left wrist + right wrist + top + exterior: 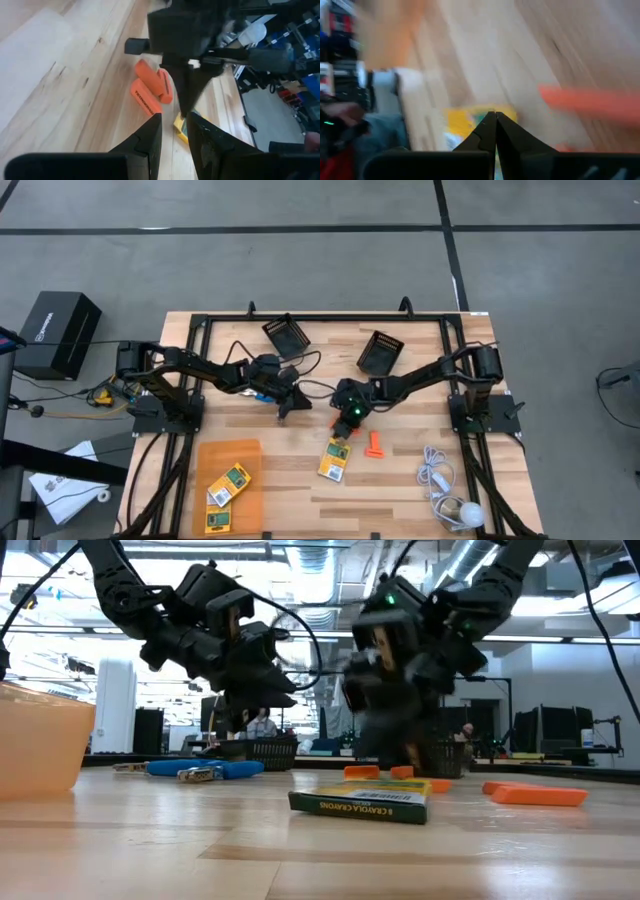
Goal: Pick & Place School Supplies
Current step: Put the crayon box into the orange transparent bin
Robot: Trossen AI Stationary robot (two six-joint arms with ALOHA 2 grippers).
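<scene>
The left gripper (285,406) is hovering over the wooden table (400,480) near its middle, fingers a little apart and grasping nothing; blue-handled scissors (205,769) are lying beneath it. The right gripper (348,420) is hanging just above a crayon box (335,459) with its fingers clenched together and empty, so it should be spreading them and lining up across the box before descending. Orange pieces (374,444) are lying just beside that box. Two more boxes are sitting in the orange tray (247,452) at front left. Behind, a workshop is showing, with distant people.
</scene>
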